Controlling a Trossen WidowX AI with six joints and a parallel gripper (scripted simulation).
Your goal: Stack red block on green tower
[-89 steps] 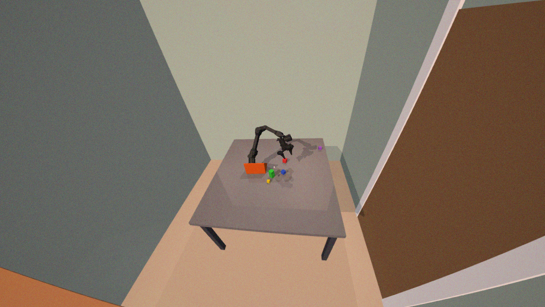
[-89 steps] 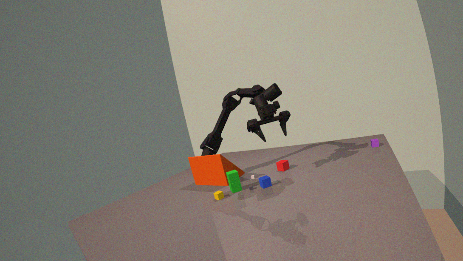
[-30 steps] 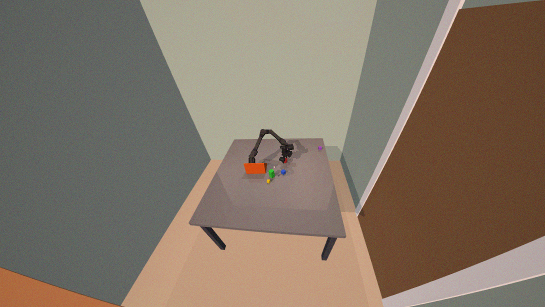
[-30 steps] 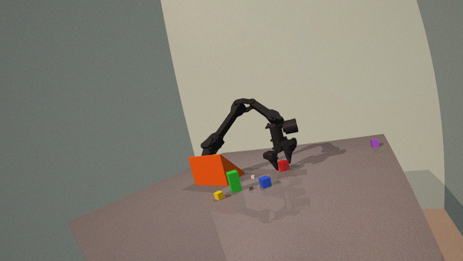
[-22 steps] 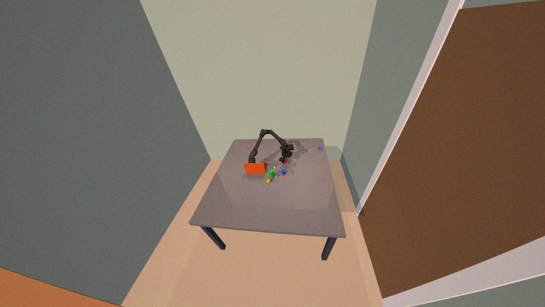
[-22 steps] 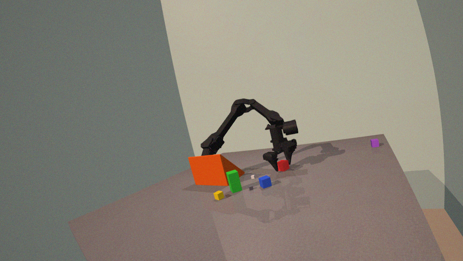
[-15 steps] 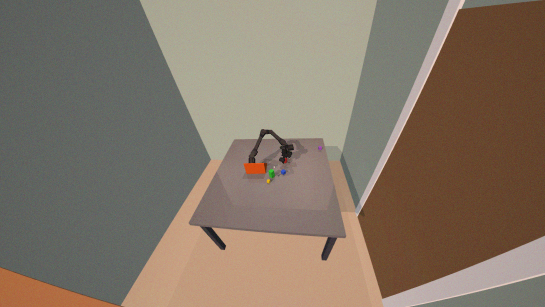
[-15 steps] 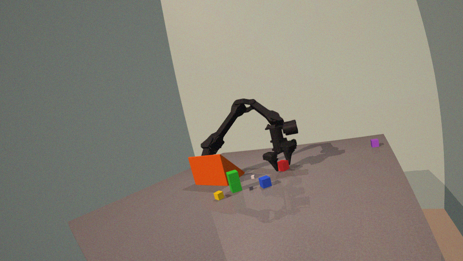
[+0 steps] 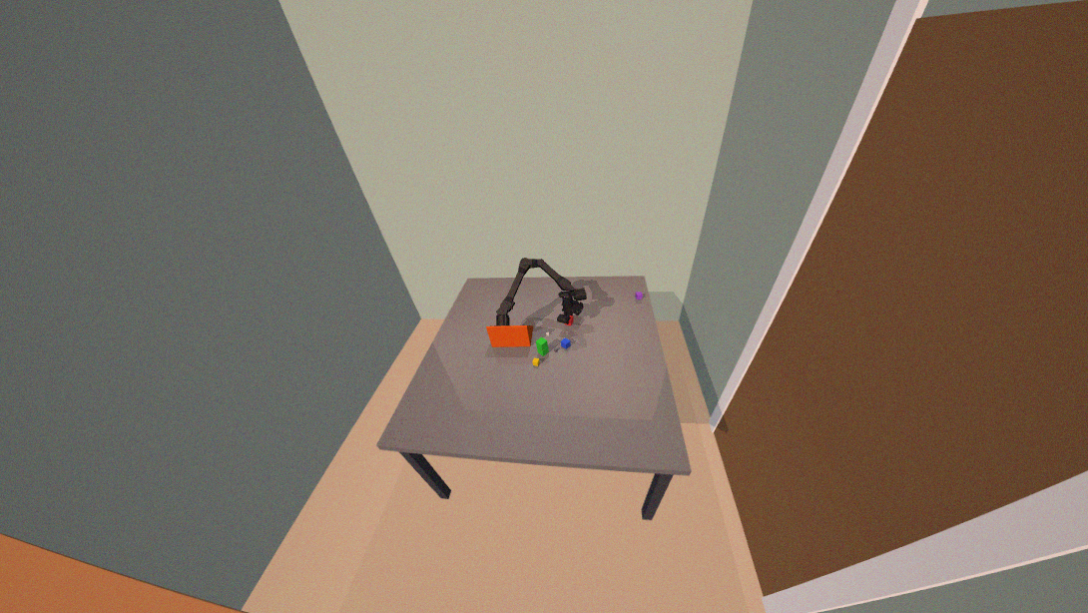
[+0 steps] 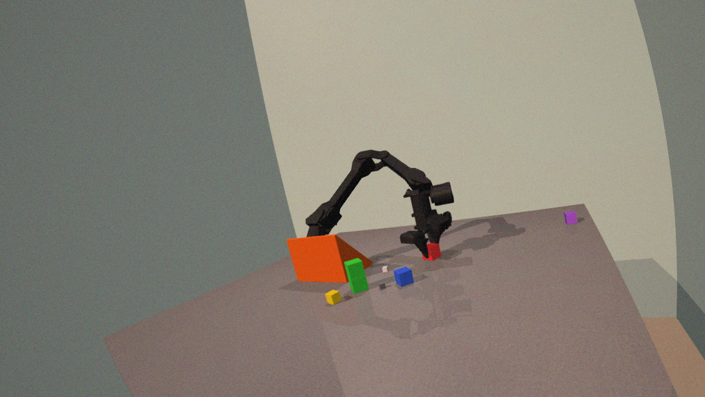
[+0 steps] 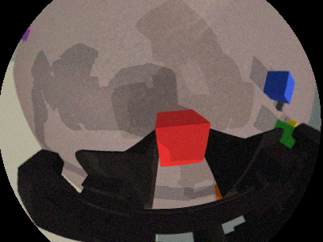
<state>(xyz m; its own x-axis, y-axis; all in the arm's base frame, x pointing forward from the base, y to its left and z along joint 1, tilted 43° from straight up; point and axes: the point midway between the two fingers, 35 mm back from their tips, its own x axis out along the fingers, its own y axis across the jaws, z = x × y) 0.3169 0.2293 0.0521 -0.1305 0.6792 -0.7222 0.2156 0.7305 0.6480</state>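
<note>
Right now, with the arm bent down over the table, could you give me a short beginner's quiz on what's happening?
1. True or false: the tool is shut on the red block.
2. Which cube lies nearest the green tower: A yellow cube, B purple cube?
3. Fill in: the red block sits on the ____.

Key: 1 true; 2 A; 3 table.
</note>
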